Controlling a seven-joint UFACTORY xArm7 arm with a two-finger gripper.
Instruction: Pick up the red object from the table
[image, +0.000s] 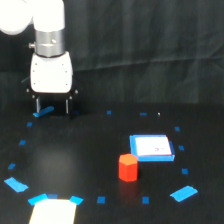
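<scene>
Across the whole lower frame lies the black worktop (85, 150), which we take as the largest thing here, dotted with blue tape marks (184, 193) set in a ring. Behind it hangs a dark curtain (150, 45). At about ten o'clock from the ring's middle we see the white arm (49, 30), and below it the tool (52, 106), its two dark fingers hanging apart with nothing between them, tips just over the worktop. Next in size is the white card (152, 148) with its blue border, lying flat at about three o'clock. Smallest of the task's things is the red object (128, 167), standing upright at about four o'clock, just beside the card's near corner; we cannot tell whether they touch.

We judge the grasp has not begun: the tool is well apart from the red object. What could go wrong, we think, is a finger coming down on the card's edge, since card and block sit so near; that could shift the card or tip the block. A descent off centre could also nudge the block over instead of straddling it.

For room, we find the worktop bare between tool and block, so the crossing looks open. The block's sides toward nine and six o'clock are free; the card crowds its one o'clock side.
</scene>
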